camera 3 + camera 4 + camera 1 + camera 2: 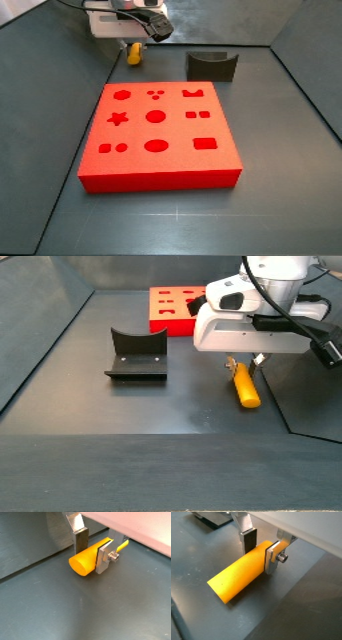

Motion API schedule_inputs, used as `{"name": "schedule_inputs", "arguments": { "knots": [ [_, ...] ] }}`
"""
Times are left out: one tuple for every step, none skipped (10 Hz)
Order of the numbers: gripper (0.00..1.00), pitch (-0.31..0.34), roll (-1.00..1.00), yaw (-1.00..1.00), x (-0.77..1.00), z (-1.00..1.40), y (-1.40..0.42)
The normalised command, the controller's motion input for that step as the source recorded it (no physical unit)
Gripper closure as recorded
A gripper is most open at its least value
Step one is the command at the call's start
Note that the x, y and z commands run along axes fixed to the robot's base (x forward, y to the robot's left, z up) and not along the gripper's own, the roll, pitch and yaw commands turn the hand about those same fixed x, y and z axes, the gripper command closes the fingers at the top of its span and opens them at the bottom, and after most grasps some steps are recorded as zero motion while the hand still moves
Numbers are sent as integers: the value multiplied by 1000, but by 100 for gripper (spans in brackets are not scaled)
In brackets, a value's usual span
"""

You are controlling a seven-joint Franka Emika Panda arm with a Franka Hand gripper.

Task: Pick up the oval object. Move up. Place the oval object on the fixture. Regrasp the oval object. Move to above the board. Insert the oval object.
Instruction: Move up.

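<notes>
The oval object [81,562] is a yellow-orange peg lying on the dark floor; it also shows in the other wrist view [234,582] and in both side views [134,52] [246,387]. My gripper [91,549] [261,549] stands over one end of it, with a finger on each side pressed against the peg. The gripper also shows in both side views [134,40] [238,362]. The dark fixture [210,66] [135,354] stands apart from the peg, with its notch bare. The red board [160,168] [167,318] lies flat with its cutouts unfilled.
Grey walls enclose the floor; one wall [27,537] runs close beside the peg and the gripper. A floor seam [287,416] passes near the peg's free end.
</notes>
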Motion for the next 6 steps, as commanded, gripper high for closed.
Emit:
{"name": "schedule_inputs", "arguments": {
  "knots": [
    [100, 0, 0, 0, 0, 833, 0],
    [100, 2, -4, -40, -20, 832, -17],
    [100, 21, 2, -47, -60, 742, -18],
    [100, 29, 16, -48, -60, 634, -5],
    [100, 43, 35, -45, -45, 470, 6],
    [100, 57, 55, -40, -33, 298, 9]
  ]
}}
